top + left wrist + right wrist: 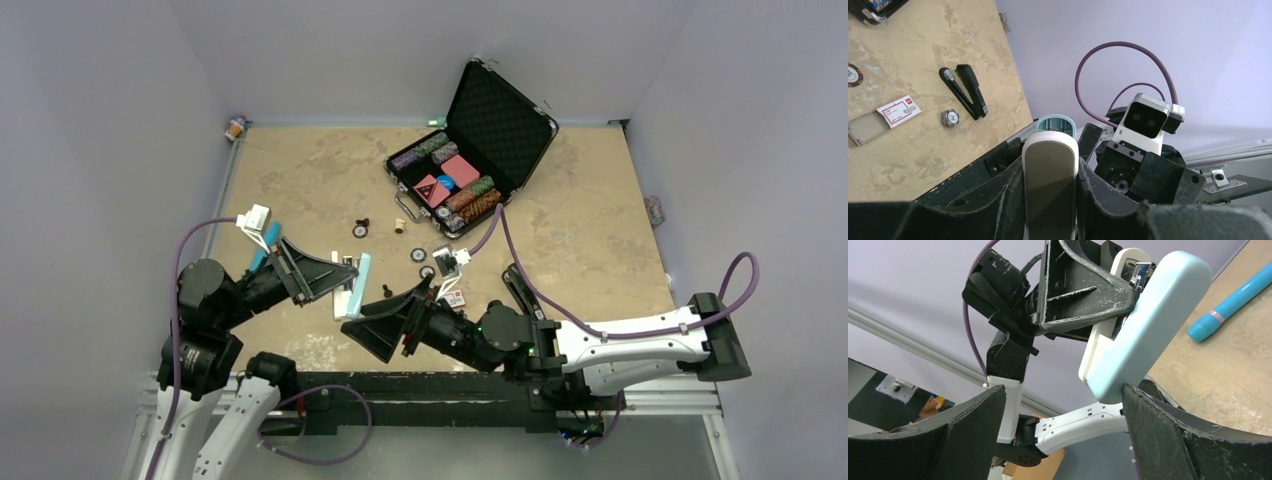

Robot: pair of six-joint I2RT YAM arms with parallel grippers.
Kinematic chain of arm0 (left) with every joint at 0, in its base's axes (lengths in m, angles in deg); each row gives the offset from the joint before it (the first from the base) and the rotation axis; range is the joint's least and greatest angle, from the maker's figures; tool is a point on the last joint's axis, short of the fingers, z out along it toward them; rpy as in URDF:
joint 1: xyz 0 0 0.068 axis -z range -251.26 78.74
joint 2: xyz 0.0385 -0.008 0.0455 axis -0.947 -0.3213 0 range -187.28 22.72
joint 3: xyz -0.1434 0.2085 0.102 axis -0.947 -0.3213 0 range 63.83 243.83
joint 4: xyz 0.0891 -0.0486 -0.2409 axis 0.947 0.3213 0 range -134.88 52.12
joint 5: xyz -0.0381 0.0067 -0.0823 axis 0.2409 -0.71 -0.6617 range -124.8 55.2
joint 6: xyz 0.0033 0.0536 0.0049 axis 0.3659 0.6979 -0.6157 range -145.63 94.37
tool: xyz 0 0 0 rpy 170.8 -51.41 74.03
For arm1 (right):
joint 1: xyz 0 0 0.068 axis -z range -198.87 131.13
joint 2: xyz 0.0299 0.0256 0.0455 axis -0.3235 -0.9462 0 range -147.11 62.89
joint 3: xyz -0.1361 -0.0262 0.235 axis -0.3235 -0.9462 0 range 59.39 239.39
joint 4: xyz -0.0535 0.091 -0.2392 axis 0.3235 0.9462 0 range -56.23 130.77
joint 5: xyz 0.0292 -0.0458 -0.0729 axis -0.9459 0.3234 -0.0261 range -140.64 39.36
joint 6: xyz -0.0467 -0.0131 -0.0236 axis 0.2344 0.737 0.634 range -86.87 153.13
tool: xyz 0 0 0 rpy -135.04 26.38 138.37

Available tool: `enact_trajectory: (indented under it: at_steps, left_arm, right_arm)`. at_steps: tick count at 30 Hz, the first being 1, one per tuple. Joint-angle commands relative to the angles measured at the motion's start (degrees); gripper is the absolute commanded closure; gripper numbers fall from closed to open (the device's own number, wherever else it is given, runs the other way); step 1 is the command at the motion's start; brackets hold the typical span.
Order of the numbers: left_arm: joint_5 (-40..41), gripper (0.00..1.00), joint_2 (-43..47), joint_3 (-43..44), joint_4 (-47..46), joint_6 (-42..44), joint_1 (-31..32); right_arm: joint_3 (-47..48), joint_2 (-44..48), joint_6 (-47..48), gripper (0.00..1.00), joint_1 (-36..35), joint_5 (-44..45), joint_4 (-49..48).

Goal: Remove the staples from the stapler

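Stapler (964,91) flat on worktop (908,165), well right of both tools, nearer the open, empty right tool (1060,400); left tool (1050,192) clamped around pale teal stapler (1148,325).

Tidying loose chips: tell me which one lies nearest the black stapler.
The blue-and-white chip beside the hinged end of the stapler; the dark chip sits far at the view's edge.

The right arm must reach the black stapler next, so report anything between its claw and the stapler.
Nothing rests on the stapler, which lies on the table with a poker chip beside it. But the pale teal stapler, clamped in the left claw, sits in the mouth of the open right claw.
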Motion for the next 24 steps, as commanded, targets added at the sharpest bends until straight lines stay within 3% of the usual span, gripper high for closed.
enact_trajectory:
  at_steps: [1,7,24]
  left_arm:
    - [0.18,1.00,1.38,4.57,-2.79,-2.09,-0.24]
    - [0.70,1.00,1.85,8.21,-1.80,-0.47,-0.24]
    - [3.42,1.00,6.39,3.63,-9.43,-8.28,-0.24]
  right_arm:
    - [6.13,-2.41,2.56,0.10,-0.25,1.26,2.11]
    - [4.87,-1.96,2.16,0.10,-0.25,0.40,-0.49]
    - [9.03,-6.58,4.75,0.18,-0.25,-2.10,-3.57]
